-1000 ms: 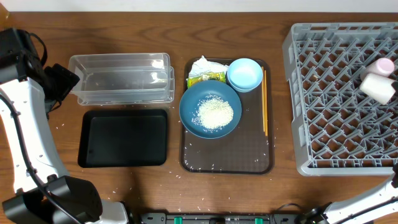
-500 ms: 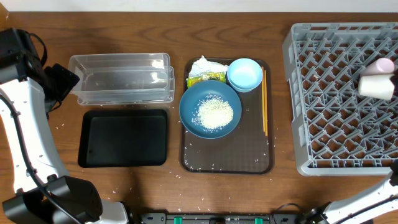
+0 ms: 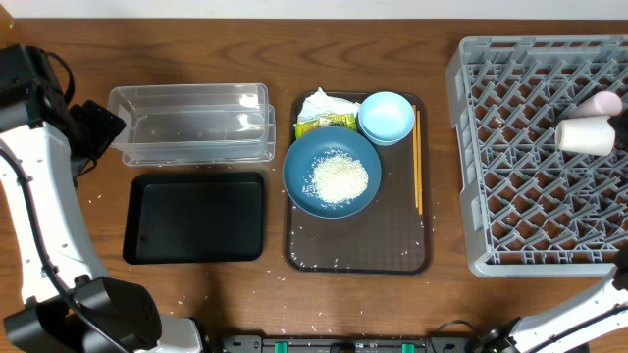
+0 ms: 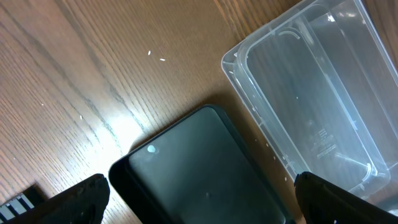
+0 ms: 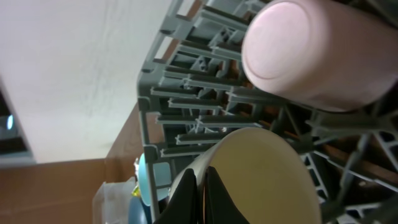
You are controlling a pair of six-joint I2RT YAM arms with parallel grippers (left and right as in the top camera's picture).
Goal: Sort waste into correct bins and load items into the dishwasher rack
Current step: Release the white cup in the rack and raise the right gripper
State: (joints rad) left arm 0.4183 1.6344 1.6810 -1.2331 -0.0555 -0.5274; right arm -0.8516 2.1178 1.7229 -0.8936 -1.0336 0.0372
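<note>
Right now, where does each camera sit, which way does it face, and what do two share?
Overhead: above the table, facing straight down on clear tub, black tray, brown tray, grey rack; left arm along the left edge.
Left wrist: on the left arm, facing down at clear tub and black tray; left jaws wide open.
Right wrist: low over the grey rack, facing across it past the pink cup; right jaws shut on the white cup.
Shared: overhead and left wrist both show clear tub and black tray.

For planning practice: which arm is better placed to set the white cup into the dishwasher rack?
Right: right tool grips the white cup above the rack; left tool is beside the clear tub.
</note>
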